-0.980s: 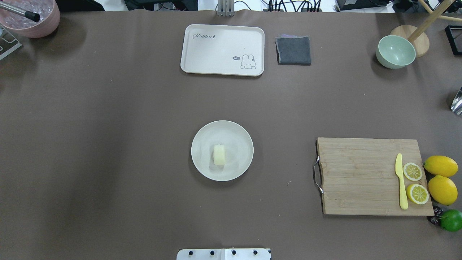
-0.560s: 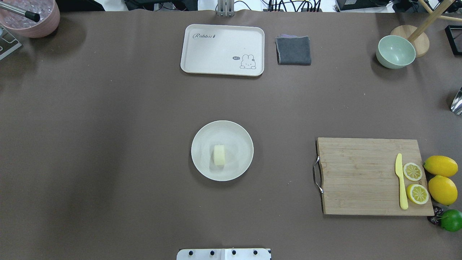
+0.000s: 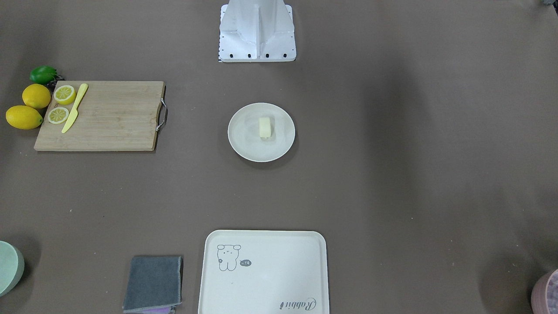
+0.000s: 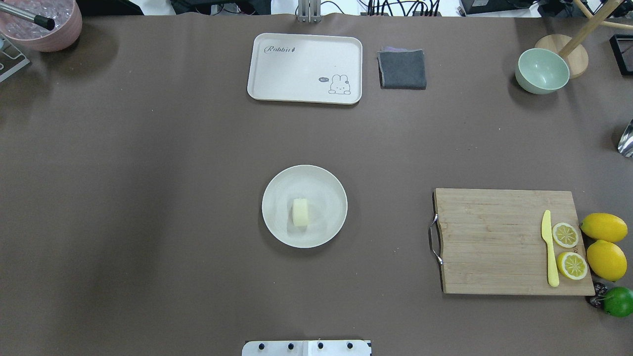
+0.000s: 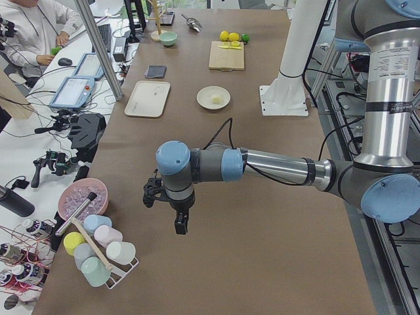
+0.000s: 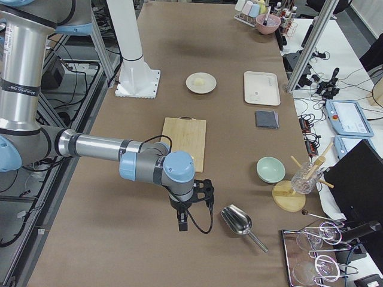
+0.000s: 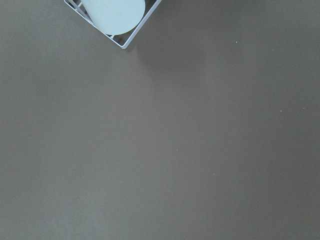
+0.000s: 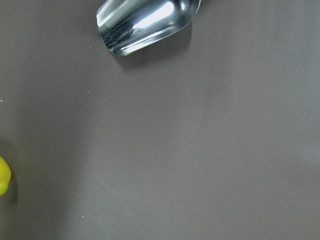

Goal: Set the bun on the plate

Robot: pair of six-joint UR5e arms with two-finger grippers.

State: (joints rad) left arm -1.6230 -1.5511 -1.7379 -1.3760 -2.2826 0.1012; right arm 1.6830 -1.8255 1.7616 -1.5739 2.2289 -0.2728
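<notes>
Left gripper [image 5: 179, 224], right gripper [image 6: 182, 225]: we see each only from the side (too small to read), so we cannot tell if spread or pressed together. Bun [image 4: 300, 212]: lies on plate [image 4: 325, 189], well apart from both grippers. Steel scoop [image 8: 145, 22]: near right gripper, cut off by the frame edge. Table [image 4: 148, 222]: bare brown surface beneath both.

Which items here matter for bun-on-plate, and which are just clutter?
Belongs to the job:
bun, lying on the plate

Just lying about:
tray, grey cloth, green bowl, cutting board, yellow knife, lemon halves, whole lemons, lime, metal scoop
</notes>
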